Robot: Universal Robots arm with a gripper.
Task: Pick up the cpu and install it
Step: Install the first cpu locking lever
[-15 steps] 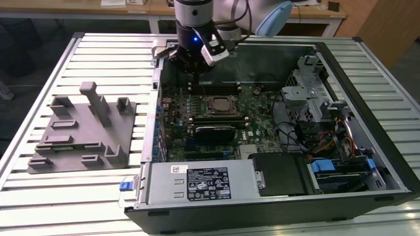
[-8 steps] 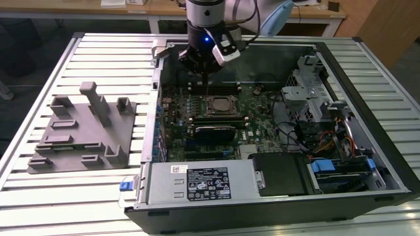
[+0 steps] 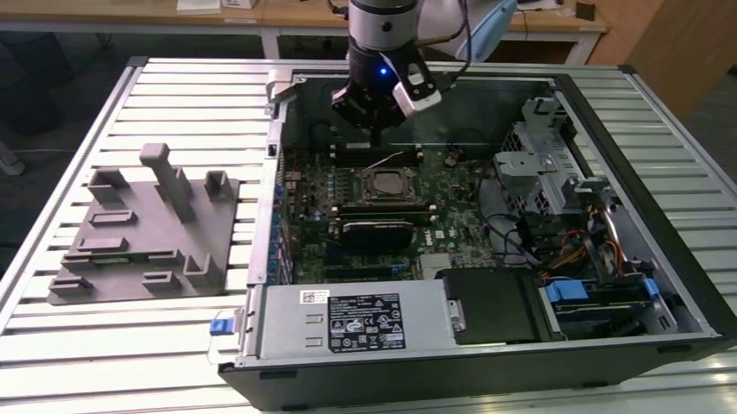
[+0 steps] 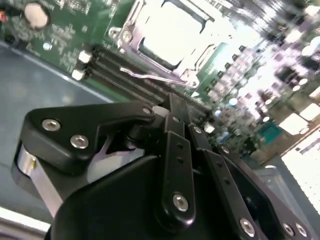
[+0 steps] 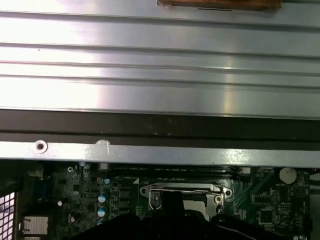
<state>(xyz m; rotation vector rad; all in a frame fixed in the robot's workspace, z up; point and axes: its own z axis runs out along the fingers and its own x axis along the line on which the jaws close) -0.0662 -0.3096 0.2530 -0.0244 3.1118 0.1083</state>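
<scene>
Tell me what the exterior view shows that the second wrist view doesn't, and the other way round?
The exterior view alone takes in the grey tray with upright posts on the slatted table, beside the open computer case. The second wrist view alone gives a close look at the gripper and its black linkage. Both show the cpu seated in the motherboard socket, gripper just above.

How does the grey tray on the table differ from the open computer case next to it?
The grey tray is smaller than the computer case. The tray is plain grey with upright posts; the case is dark and holds a green motherboard and cables. Both rest on the slatted table.
</scene>
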